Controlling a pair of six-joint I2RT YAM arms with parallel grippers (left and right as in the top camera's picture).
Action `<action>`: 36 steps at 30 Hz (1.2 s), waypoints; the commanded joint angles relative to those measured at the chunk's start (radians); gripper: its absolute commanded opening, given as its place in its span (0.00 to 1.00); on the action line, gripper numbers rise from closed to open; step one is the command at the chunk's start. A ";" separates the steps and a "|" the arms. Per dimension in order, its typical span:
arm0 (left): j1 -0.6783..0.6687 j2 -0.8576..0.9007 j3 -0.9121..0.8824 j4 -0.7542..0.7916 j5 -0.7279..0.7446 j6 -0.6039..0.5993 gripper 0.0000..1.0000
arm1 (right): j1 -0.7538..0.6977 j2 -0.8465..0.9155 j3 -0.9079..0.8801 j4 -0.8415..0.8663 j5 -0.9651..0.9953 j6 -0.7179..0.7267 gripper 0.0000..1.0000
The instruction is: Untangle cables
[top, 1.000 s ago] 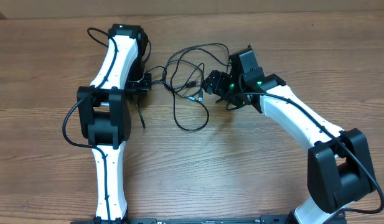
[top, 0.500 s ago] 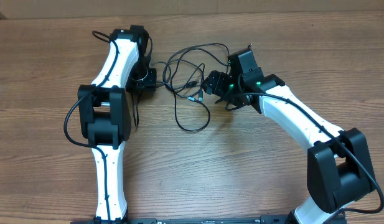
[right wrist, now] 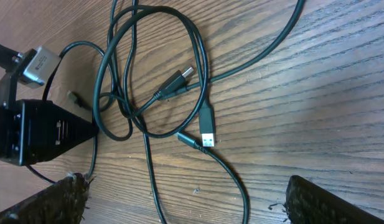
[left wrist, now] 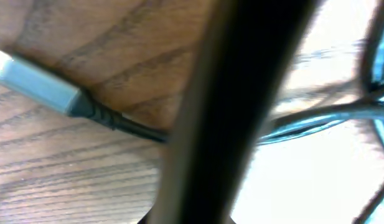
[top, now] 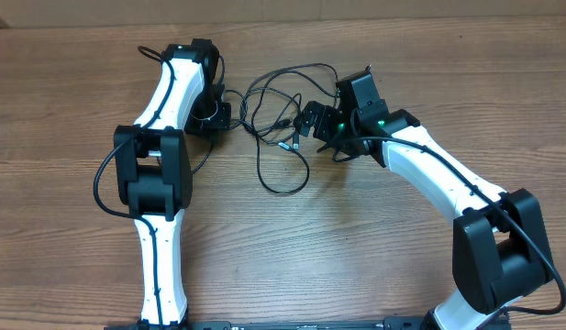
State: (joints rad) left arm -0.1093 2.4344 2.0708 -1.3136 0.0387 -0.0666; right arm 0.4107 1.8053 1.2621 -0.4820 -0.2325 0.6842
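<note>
**Item: cables** [top: 281, 124]. Thin black cords lying on the wooden table [top: 374, 247], between the two arms and toward the far side. We count several wide loops crossing one another. Three plug ends [right wrist: 207, 134] lie loose in and beside the loops, near each other but apart.

**Item: left gripper** [top: 212, 117]. At the left edge of the bundle, fingers pressed together. The left wrist view is blurred. It shows a cord with a silver plug [left wrist: 36, 87] running in under the dark finger and out the other side, so we judge one strand is pinched just behind that plug.

**Item: right gripper** [top: 305, 124]. At the right edge of the bundle, fingers spread wide. In its own view nothing sits between them, only cord and bare wood below.

**Progress.** Early, in our judgement.
- Done: the cords lie slack and spread out rather than in a tight knot, and one end looks secured on the left.
- Left: the loops overlap at several crossings, no cord lies apart from the others, and the right side has no hold.
</note>
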 commanded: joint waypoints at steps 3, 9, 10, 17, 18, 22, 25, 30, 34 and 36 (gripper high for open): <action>-0.010 -0.201 0.022 0.004 0.039 0.030 0.04 | 0.005 0.027 0.000 0.021 -0.001 0.049 1.00; -0.008 -0.339 0.022 0.002 0.028 0.018 0.04 | 0.017 0.065 0.000 0.082 -0.042 0.049 1.00; -0.008 -0.359 0.022 0.002 0.028 0.018 0.04 | 0.022 0.070 0.000 0.100 -0.042 0.049 1.00; -0.015 -0.442 0.022 -0.004 0.034 0.018 0.04 | 0.049 0.112 0.000 0.233 -0.042 0.195 1.00; -0.015 -0.447 0.022 -0.005 0.028 0.017 0.04 | 0.054 0.126 0.000 0.250 -0.042 0.239 1.00; -0.015 -0.452 0.021 -0.015 -0.060 -0.041 0.04 | 0.090 0.185 0.000 0.358 -0.042 0.289 1.00; -0.011 -0.452 0.021 -0.021 -0.137 -0.077 0.04 | 0.122 0.228 0.000 0.440 -0.035 0.289 0.97; 0.006 -0.450 0.018 -0.038 -0.299 -0.171 0.04 | 0.131 0.255 0.000 0.411 0.074 0.285 0.40; 0.035 -0.445 0.017 -0.065 -0.391 -0.261 0.04 | 0.086 0.254 0.001 0.299 0.078 0.276 0.04; 0.064 -0.444 0.016 -0.076 -0.422 -0.310 0.04 | 0.048 0.247 0.001 0.220 0.077 0.237 0.04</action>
State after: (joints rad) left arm -0.0906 2.0121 2.0823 -1.3773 -0.2573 -0.2596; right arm 0.5198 2.0544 1.2613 -0.2073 -0.1959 0.9592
